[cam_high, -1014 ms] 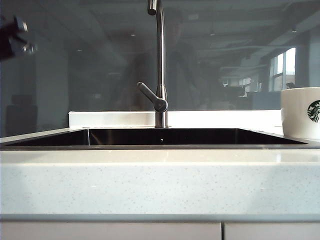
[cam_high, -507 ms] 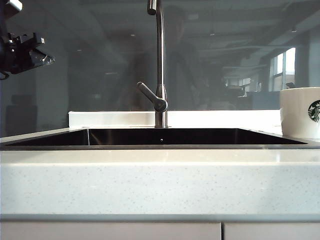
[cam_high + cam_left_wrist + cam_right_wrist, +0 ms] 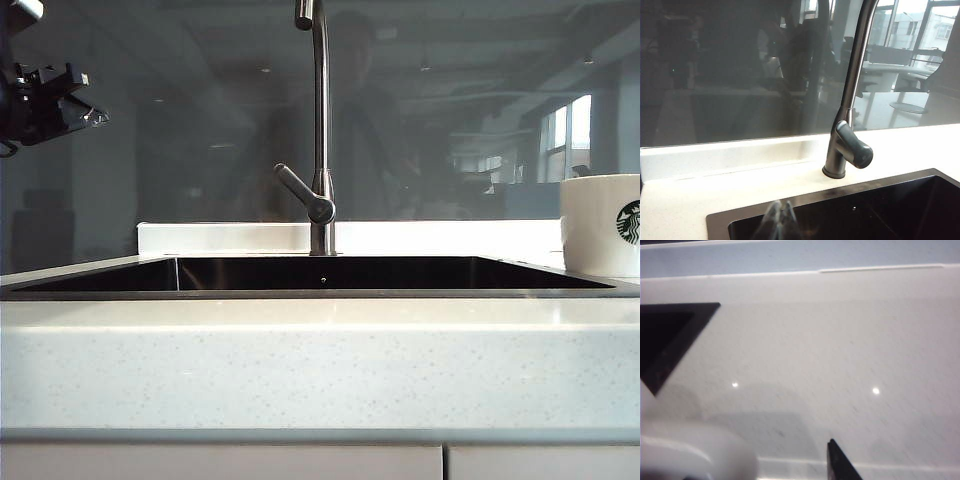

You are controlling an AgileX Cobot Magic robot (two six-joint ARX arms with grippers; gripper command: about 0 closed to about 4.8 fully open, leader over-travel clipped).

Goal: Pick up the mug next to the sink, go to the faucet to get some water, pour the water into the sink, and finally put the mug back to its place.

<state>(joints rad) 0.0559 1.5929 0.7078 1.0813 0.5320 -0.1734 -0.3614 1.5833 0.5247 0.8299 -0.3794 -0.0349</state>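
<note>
Mug [image 3: 602,226] on counter right of sink [image 3: 320,272], ungripped. Left gripper [image 3: 781,225] clenched, empty, above sink near faucet [image 3: 320,130]. Right gripper [image 3: 840,462] spread beside mug; off-centre approach risks knocking it.

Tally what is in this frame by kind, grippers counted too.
Mug: 1
Sink: 1
Faucet: 1
Gripper: 1, the left gripper shut above the sink
Total: 4
</note>
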